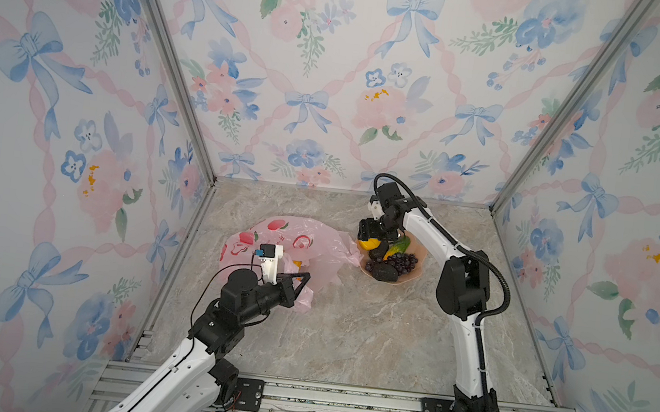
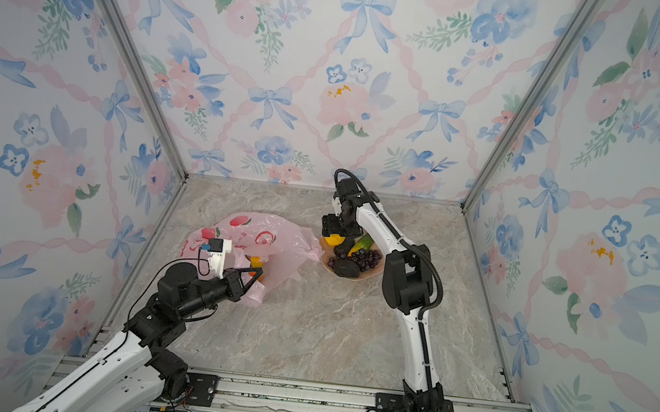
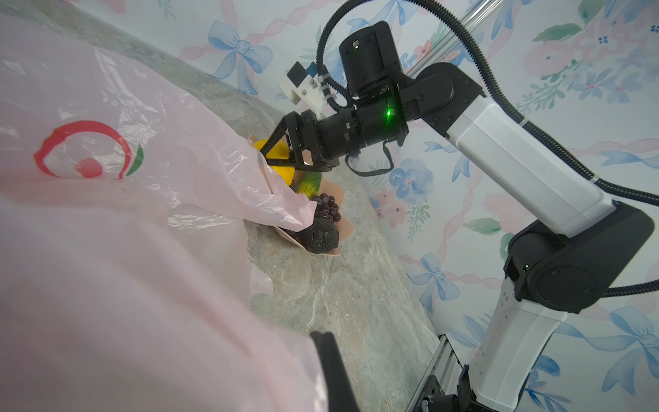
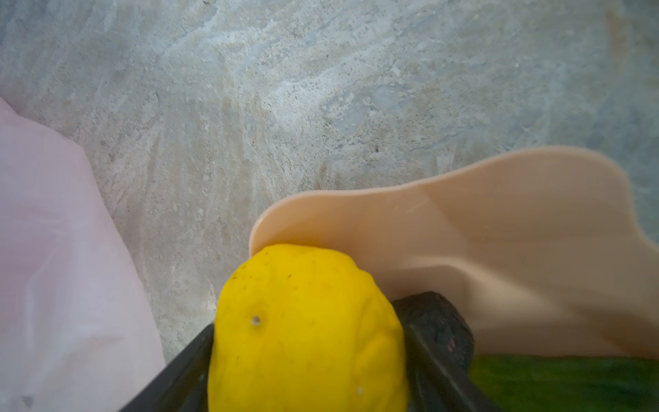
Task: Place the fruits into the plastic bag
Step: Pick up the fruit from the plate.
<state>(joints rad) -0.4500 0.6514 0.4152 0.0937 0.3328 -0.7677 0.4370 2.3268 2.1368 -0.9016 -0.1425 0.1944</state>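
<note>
The pink plastic bag (image 1: pixel 295 245) (image 2: pixel 270 238) lies crumpled at the left of the floor. My left gripper (image 1: pixel 304 277) (image 3: pixel 322 337) is shut on its near edge, and the film covers much of the left wrist view. An orange-yellow fruit (image 2: pixel 255 262) shows inside the bag by that gripper. My right gripper (image 1: pixel 372 241) (image 4: pixel 317 317) is down in the peach dish (image 1: pixel 415 272), closing on the yellow fruit (image 4: pixel 303 339) (image 1: pixel 369 243), with a finger against each side. Purple grapes (image 1: pixel 402 261), a black bumpy piece (image 1: pixel 385 272) and a green-yellow fruit (image 1: pixel 397 245) lie in the dish.
The dish (image 4: pixel 499 249) stands right next to the bag's right-hand edge (image 4: pixel 53 249), in the middle back of the marble floor (image 1: pixel 369 336). Flowered walls close in three sides. An aluminium rail (image 1: pixel 341 400) carrying both arm bases runs along the front.
</note>
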